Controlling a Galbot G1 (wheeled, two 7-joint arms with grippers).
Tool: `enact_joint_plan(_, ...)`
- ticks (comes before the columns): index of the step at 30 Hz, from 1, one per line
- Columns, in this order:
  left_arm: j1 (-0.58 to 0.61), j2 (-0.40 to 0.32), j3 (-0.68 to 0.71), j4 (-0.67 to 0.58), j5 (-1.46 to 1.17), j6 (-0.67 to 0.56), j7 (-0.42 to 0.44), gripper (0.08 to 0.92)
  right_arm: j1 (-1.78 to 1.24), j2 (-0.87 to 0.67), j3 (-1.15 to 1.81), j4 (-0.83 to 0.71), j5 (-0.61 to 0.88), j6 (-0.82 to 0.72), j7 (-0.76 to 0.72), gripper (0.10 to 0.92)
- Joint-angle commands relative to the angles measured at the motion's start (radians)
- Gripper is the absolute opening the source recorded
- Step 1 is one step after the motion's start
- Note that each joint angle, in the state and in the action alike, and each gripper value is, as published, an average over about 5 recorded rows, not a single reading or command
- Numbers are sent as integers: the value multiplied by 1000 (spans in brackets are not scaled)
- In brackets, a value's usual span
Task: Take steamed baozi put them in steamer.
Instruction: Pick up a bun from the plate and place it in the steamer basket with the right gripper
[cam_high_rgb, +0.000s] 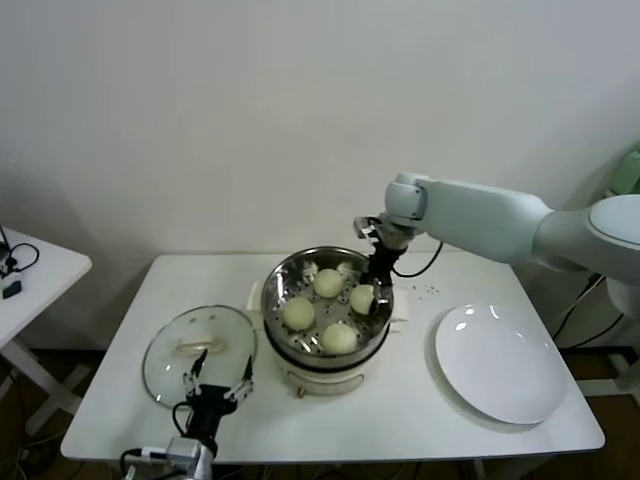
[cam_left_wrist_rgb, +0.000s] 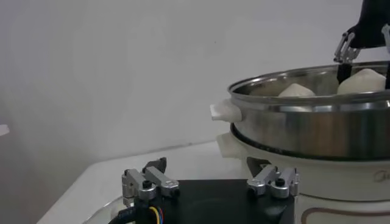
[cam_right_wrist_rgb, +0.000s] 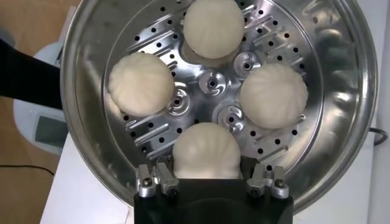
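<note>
From the head camera you see the right gripper (cam_high_rgb: 373, 297) reaching down inside the steamer (cam_high_rgb: 276, 285), its fingers clamped on the fourth of the steamed baozi (cam_high_rgb: 362, 298) at the side nearest the white plate (cam_high_rgb: 497, 362), which lies bare, so every bun is already off it. The other three sit spread around the basket floor, probably so none presses on its neighbour. The left gripper (cam_high_rgb: 217, 385) waits low at the table's front edge, beside the glass lid (cam_high_rgb: 196, 352), fingers spread and holding nothing. Your left wrist camera looks along the table at the steamer's steel wall (cam_left_wrist_rgb: 304, 125), with bun tops just clearing the rim. Your right wrist camera looks straight down: the held bun (cam_right_wrist_rgb: 206, 150) sits between the fingers, resting on the perforated floor (cam_right_wrist_rgb: 211, 81), so I judge only the release remains.
</note>
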Motion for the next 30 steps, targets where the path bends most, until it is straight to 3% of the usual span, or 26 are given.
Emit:
enact_joint_plan(1,1,2,-2,2,0,-2,0,823,-6,0,-5,6,-12,-2,-3,696)
enact_joint_plan(10,3,3,-2,5,1,-4,0,823,-11,3,-2,2,-15,-1,6,702)
enact_joint_plan(17,4,2,-3,7,0,-5,0,823,-6,4,5,0,-8,4,-4,816)
enact_joint_plan(30,4,0,-13,9,-13,-7,0,823,80,-71,54,31,127,36,3,823)
